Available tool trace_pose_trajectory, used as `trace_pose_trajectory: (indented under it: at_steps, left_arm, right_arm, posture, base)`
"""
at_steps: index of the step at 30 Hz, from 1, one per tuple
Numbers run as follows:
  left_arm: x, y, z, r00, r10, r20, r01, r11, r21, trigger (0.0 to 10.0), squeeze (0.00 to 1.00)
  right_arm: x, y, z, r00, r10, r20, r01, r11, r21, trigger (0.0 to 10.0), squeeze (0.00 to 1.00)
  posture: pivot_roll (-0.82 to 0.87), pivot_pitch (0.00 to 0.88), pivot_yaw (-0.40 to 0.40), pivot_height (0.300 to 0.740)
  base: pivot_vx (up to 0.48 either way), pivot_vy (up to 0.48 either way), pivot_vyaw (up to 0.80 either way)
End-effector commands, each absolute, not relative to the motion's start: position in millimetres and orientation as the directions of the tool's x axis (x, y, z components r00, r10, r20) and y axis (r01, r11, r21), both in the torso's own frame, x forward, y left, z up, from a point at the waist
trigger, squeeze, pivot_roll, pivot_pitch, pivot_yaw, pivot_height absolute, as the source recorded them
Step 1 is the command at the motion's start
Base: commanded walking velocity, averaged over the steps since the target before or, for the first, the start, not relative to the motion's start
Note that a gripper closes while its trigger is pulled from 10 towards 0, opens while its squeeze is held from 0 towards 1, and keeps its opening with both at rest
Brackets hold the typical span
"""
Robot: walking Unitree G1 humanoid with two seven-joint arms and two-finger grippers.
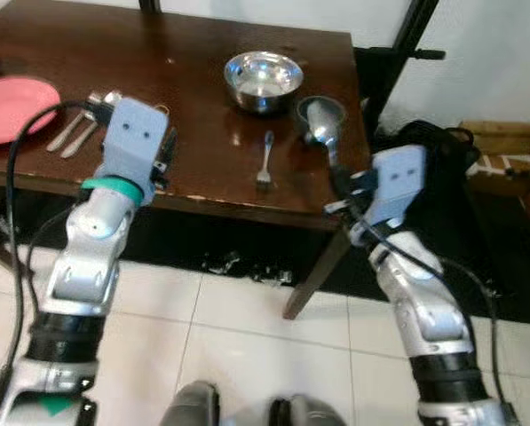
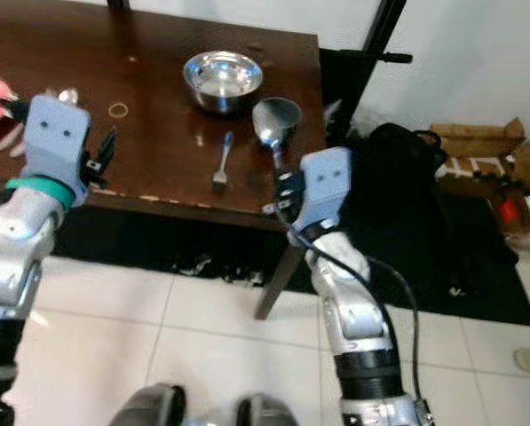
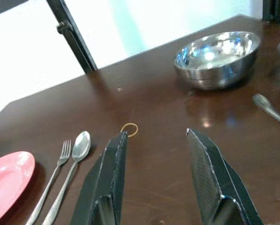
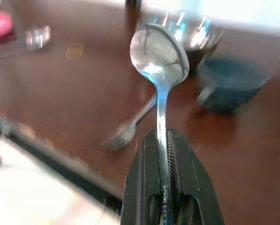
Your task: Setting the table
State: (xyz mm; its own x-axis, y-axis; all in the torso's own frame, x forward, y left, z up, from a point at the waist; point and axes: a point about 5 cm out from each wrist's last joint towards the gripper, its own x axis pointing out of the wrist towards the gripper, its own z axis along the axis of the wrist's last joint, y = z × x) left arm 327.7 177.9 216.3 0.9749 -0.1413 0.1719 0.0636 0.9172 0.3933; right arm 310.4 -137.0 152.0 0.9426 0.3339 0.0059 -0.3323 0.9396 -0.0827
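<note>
The spoon (image 4: 159,61) stood clamped by its handle between the closed fingers (image 4: 142,187) of my right gripper (image 4: 170,140), bowl end up and forward, held above the right front corner of the dark wooden table (image 1: 202,98); behind the spoon's bowl sat a dark blue cup (image 4: 233,82), and just left of the cup a steel bowl (image 1: 263,80); a fork (image 1: 265,161) lay on the table in front of the steel bowl, tines toward the front edge, near the held spoon but apart from it. My left gripper (image 3: 154,154) hovered over the front left part of the table, its two fingers (image 3: 109,173) spread apart with nothing between them; a small rubber ring (image 3: 129,130) lay on the wood just beyond its fingertip; further left lay a second fork (image 3: 55,178) and a second spoon (image 3: 74,164) side by side, touching or nearly so, and beside them a pink plate (image 1: 11,106) at the table's left edge. White tiled floor (image 1: 247,346) showed below the table, and a black bag (image 2: 398,177) stood at its right.
</note>
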Motion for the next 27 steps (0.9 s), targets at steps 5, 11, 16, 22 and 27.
trace_pose_trajectory:
  at_steps: [5,11,16,22,27]
  left_arm:
    - [321.7,165.0,213.4,0.958,-0.23,0.173,0.148,0.909,0.389,10.0,0.0]
    - [318.2,159.6,213.5,0.945,-0.277,0.175,0.194,0.904,0.382,10.0,0.0]
    - [318.9,158.6,212.9,0.943,-0.284,0.172,0.203,0.902,0.38,10.0,0.0]
    - [321.0,157.9,216.2,0.94,-0.291,0.18,0.206,0.901,0.382,10.0,0.0]
    - [320.3,160.0,216.2,0.941,-0.285,0.18,0.2,0.903,0.381,10.0,0.0]
  right_arm:
    - [298.6,-178.0,123.1,0.954,0.231,-0.189,-0.261,0.953,-0.154,10.0,0.0]
    - [278.7,-195.6,120.7,0.928,0.31,-0.205,-0.349,0.917,-0.192,10.0,0.0]
    - [270.7,-199.1,116.6,0.9,0.364,-0.24,-0.414,0.886,-0.21,10.0,0.0]
    - [280.8,-204.7,104.8,0.889,0.295,-0.349,-0.379,0.902,-0.205,10.0,0.0]
    - [284.5,-211.1,102.6,0.89,0.259,-0.377,-0.349,0.917,-0.194,10.0,0.0]
  posture:
    - [0.06,0.044,0.007,0.74]
    - [0.05,0.047,0.013,0.74]
    - [0.05,0.043,0.016,0.74]
    - [0.06,0.037,0.011,0.74]
    - [0.06,0.036,0.009,0.74]
  base:
    - [0.267,0.0,0.0]
    - [0.0,0.0,0.0]
    - [0.0,0.0,0.0]
    - [0.0,0.0,0.0]
    - [0.0,0.0,0.0]
